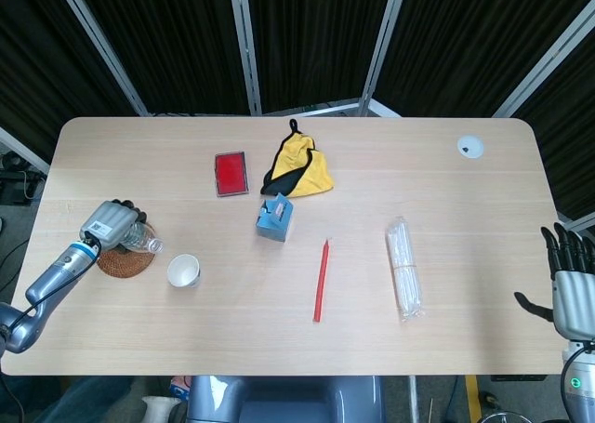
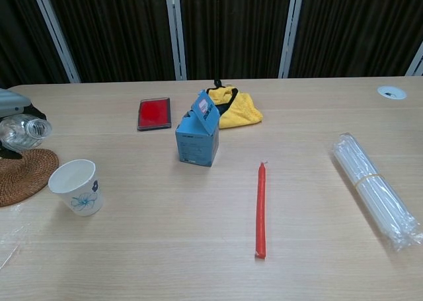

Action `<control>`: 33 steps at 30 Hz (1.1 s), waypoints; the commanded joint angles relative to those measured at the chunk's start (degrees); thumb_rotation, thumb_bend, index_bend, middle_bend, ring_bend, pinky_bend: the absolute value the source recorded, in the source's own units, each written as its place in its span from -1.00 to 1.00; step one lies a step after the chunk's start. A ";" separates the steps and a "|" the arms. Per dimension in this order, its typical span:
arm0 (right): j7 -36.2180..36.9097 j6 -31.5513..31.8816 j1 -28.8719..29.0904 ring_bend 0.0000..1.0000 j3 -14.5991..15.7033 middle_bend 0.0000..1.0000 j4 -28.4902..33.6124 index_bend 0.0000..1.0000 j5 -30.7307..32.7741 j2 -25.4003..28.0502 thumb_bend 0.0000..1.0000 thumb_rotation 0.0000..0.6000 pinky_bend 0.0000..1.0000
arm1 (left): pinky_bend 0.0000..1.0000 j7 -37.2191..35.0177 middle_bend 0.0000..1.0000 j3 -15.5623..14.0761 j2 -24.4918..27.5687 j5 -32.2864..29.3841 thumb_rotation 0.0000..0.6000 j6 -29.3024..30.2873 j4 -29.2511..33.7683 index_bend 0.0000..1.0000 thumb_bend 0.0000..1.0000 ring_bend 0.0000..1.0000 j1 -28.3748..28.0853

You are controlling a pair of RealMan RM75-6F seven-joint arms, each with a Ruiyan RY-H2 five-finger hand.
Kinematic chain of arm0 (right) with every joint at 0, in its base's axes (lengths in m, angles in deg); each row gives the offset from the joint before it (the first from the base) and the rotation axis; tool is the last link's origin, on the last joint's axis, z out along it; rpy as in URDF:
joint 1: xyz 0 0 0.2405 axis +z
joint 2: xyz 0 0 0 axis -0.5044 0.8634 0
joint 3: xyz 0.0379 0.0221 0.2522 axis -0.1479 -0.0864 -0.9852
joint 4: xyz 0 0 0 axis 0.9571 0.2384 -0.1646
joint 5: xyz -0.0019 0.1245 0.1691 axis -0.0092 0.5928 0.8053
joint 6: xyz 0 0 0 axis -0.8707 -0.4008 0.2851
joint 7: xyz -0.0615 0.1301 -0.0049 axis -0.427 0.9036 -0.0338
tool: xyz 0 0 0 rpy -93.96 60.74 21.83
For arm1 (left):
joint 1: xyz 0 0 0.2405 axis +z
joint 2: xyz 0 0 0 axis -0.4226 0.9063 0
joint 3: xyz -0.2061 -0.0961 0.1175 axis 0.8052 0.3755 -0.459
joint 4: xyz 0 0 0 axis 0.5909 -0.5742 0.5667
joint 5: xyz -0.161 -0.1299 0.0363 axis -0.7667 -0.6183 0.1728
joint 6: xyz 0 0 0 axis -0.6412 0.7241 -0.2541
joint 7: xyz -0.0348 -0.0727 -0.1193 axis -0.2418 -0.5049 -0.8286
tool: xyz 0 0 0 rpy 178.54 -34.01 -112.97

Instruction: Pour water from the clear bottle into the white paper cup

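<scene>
Pouring had not visibly begun: the left hand (image 1: 110, 222) gripped the clear bottle (image 2: 23, 130), tipped nearly level with its neck toward the white paper cup (image 2: 75, 186) but short of its rim, while the right hand (image 1: 569, 288) hung open, far from the cup.

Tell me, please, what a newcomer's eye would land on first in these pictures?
Probably the left robot hand at the table's left end, holding the clear bottle tipped toward the white paper cup. Next, the yellow cloth near the far middle and the red stick nearer the front.
</scene>
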 commanded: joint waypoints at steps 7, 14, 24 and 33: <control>-0.21 -0.23 0.01 -1.00 -0.15 -1.00 -0.07 -1.00 0.52 0.00 -1.00 1.00 -1.00 | -0.32 2.97 -0.05 -0.81 -1.31 0.88 1.00 0.15 -2.60 0.23 0.04 -0.46 -0.73; 0.13 -0.52 0.06 -1.00 -0.24 -1.00 -0.11 -1.00 0.77 0.16 -1.00 1.00 -1.00 | -0.26 6.28 -0.04 -0.99 -2.39 1.87 1.00 1.86 -3.21 0.24 0.05 -0.45 -1.24; 0.29 -0.86 0.09 -1.00 -0.26 -1.00 -0.23 -1.00 1.08 0.25 -1.00 1.00 -1.00 | -0.25 14.96 -0.04 -1.54 -4.02 3.23 1.00 3.78 -4.52 0.24 0.04 -0.45 -1.73; 0.20 -1.05 0.13 -1.00 -0.24 -1.00 -0.19 -1.00 1.23 0.23 -1.00 1.00 -1.00 | -0.25 19.57 -0.04 -2.69 -5.33 5.54 1.00 6.96 -6.63 0.24 0.05 -0.45 -1.77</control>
